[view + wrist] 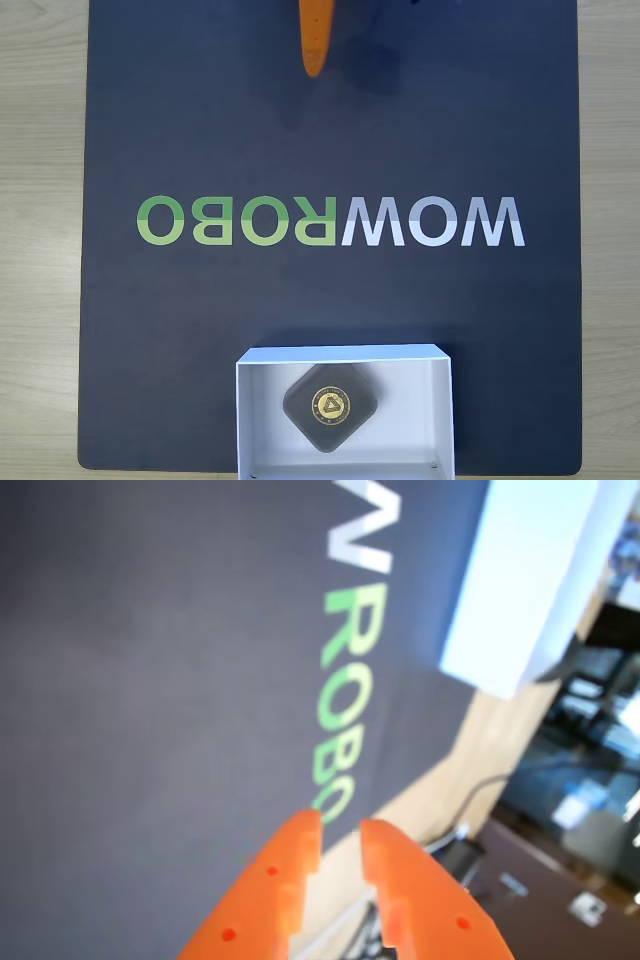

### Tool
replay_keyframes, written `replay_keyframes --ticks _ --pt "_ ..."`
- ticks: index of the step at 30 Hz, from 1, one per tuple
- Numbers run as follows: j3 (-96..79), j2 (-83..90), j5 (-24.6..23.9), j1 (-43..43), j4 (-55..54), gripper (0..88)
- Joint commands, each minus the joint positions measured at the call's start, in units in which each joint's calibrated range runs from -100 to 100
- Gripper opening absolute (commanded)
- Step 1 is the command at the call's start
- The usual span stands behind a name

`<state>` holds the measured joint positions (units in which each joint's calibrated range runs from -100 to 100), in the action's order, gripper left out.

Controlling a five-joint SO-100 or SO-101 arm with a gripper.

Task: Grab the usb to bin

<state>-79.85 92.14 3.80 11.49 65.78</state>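
Fixed view shows the usb (pixel 329 406) already inside the bin (pixel 261 420); the gripper (pixel 340 830), seemingly slightly parted and empty, need only retreat.

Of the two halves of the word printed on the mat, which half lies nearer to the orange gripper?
The green ROBO half; in the fixed view the gripper hangs above it, while the white WOW half lies further right.

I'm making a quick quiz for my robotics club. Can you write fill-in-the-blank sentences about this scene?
1. The usb lies inside the ____ bin.
2. The emblem on the usb is ____ in colour.
3. The claw has ____ fingers.
4. The claw holds ____.

Missing words: white; gold; orange; nothing
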Motion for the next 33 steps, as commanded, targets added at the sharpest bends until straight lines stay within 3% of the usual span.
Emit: replay_keyframes --ticks 1,7,33 --pt "-4.07 4.30 0.62 0.29 0.09 4.3" --pt "-5.79 7.18 0.25 0.37 9.87 4.3" --pt "-11.93 7.02 0.56 1.47 7.86 4.4"
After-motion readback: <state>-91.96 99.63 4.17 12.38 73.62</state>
